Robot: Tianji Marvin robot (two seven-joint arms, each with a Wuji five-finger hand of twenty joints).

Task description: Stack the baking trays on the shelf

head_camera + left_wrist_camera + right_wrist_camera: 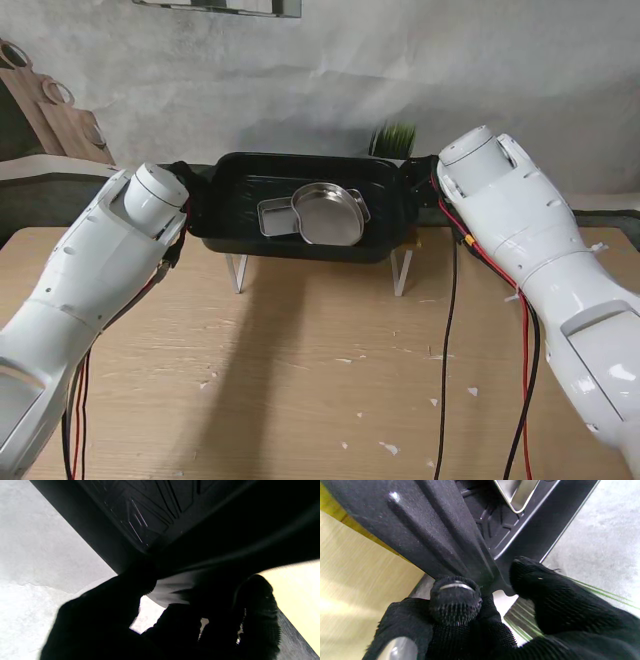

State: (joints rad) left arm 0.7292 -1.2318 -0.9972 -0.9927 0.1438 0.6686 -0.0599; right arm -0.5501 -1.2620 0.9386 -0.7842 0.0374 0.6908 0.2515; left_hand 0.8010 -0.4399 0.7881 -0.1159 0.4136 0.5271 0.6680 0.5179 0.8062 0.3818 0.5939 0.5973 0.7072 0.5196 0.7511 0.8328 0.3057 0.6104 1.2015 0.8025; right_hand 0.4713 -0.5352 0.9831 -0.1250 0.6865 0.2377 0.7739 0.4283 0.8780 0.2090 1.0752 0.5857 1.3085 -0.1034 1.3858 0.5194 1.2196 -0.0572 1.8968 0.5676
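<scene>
Both hands, left hand (155, 620) and right hand (495, 605), are letting go of the black tray (300, 205) on the far shelf (403, 272). Uneven release could tip it, sliding the steel pans (322, 213).

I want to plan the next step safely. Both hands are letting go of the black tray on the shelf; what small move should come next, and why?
Probably open both hands fully and draw them back gently, as the black tray already rests on the white shelf. The left hand and right hand are letting go of its two ends, and two metal pans lie loose inside, so tilting could shift them.

Bare table (300, 380) (plant (394, 138) behind)
</scene>
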